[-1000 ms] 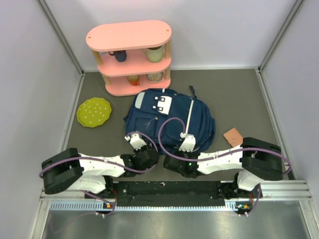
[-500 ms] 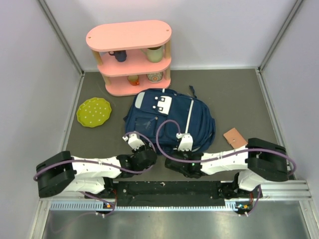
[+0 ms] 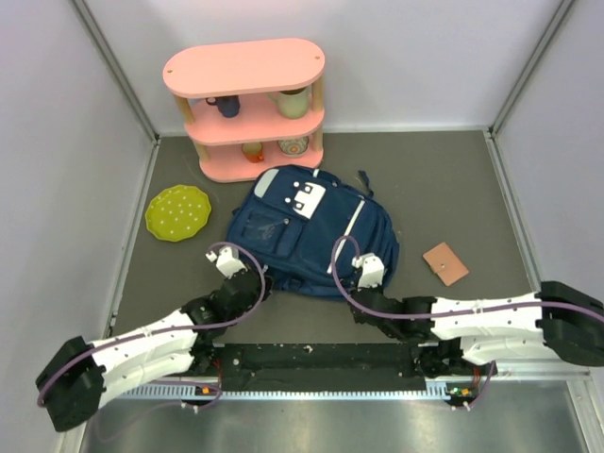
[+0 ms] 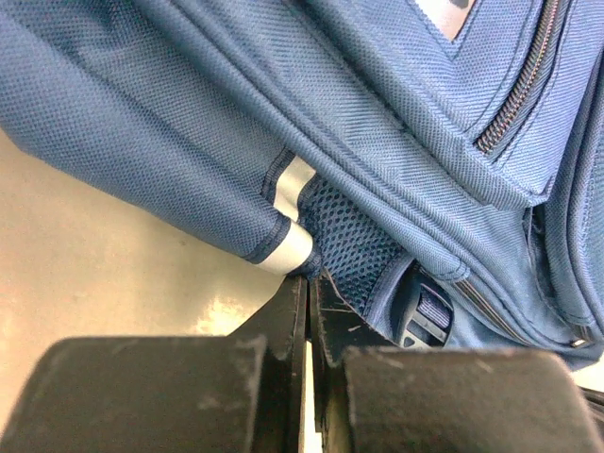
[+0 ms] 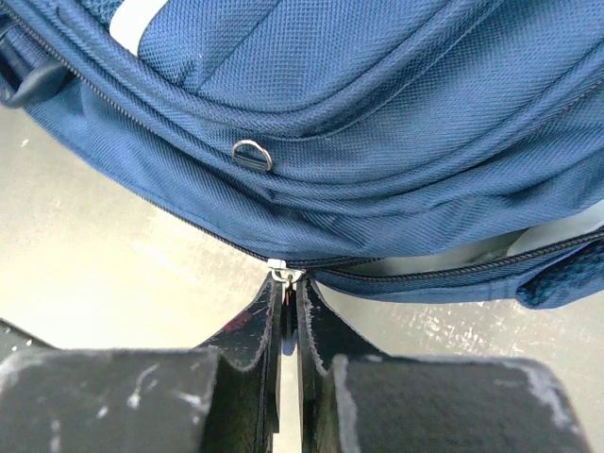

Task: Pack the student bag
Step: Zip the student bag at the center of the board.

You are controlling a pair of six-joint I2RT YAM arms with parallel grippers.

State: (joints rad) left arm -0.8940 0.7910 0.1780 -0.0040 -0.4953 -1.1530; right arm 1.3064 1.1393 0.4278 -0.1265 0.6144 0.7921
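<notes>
Lying flat on tabletop (image 3: 453,189), centre: bag (image 3: 302,222), top toward 11 o'clock. Left hand (image 4: 307,283) pinching bag hem at 7 o'clock; right hand (image 5: 288,283) pinching zip pull (image 5: 284,274) at 5 o'clock.

One student bag (image 3: 307,231), one pink shelf (image 3: 243,66), one green plate (image 3: 178,211), one tan card (image 3: 444,263). On the shelf: one navy mug (image 3: 225,104), one pale mug (image 3: 293,102), one orange cup (image 3: 253,150), one patterned bowl (image 3: 293,145).

Right fingers (image 5: 247,332) pinched on zipper pull (image 5: 283,275), navy student bag (image 5: 359,123) above
</notes>
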